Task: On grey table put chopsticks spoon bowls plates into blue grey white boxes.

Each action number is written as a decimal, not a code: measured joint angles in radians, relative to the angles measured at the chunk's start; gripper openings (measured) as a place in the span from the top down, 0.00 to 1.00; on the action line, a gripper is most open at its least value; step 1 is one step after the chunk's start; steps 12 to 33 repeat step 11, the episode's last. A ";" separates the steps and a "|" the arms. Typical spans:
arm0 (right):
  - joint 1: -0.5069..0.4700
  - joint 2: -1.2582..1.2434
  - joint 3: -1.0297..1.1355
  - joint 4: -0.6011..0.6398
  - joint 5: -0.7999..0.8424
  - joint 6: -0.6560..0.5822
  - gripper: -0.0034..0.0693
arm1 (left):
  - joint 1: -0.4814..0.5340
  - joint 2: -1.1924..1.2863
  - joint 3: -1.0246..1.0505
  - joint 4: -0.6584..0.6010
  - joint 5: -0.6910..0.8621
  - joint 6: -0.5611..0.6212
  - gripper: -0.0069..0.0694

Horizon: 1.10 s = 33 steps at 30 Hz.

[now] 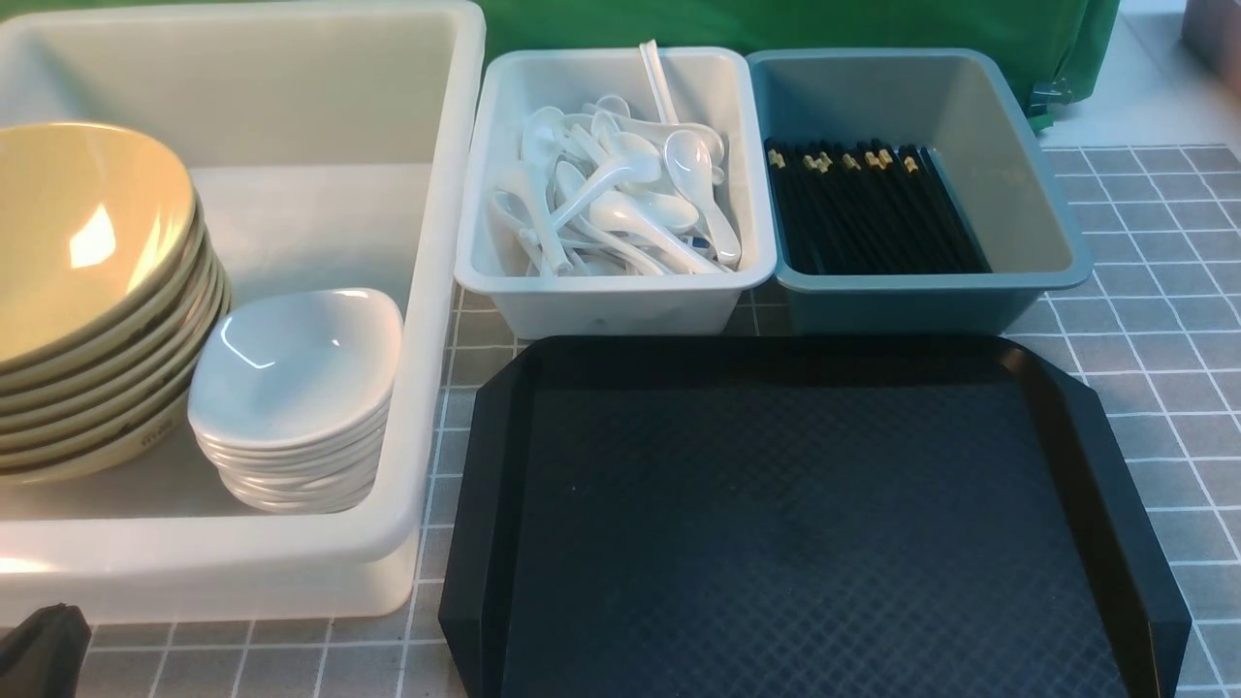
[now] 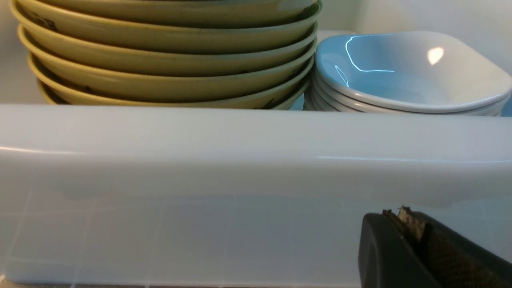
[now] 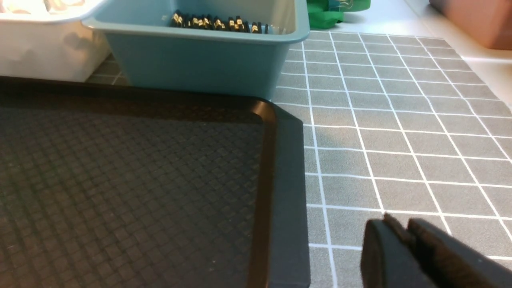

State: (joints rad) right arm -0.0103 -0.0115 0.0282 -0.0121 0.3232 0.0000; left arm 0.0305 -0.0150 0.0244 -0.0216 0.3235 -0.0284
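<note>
Several yellow bowls (image 1: 87, 291) are stacked inside the big white box (image 1: 436, 291), with a stack of white plates (image 1: 296, 388) beside them. White spoons (image 1: 620, 194) fill the small white box (image 1: 620, 305). Black chopsticks (image 1: 873, 208) lie in the blue-grey box (image 1: 1028, 194). My left gripper (image 2: 404, 216) is shut and empty, low outside the big box's near wall (image 2: 240, 136), facing the bowls (image 2: 168, 52) and plates (image 2: 408, 72). My right gripper (image 3: 400, 226) hangs over the grey table right of the tray, a narrow gap between its jaws, holding nothing.
A black tray (image 1: 805, 514) with nothing on it lies in front of the two small boxes; its right rim (image 3: 284, 180) is close to my right gripper. Grey tiled table (image 1: 1163, 320) stretches to the right. A green cloth (image 1: 795, 24) hangs behind the boxes.
</note>
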 joint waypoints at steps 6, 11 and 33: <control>0.000 0.000 0.000 0.000 0.000 0.000 0.79 | 0.000 0.000 0.000 0.000 0.000 0.000 0.92; 0.000 0.000 0.000 0.000 0.000 0.000 0.79 | 0.000 0.000 0.000 0.000 0.000 0.000 0.92; 0.000 0.000 0.000 0.000 0.000 0.000 0.79 | 0.000 0.000 0.000 0.000 0.000 0.000 0.92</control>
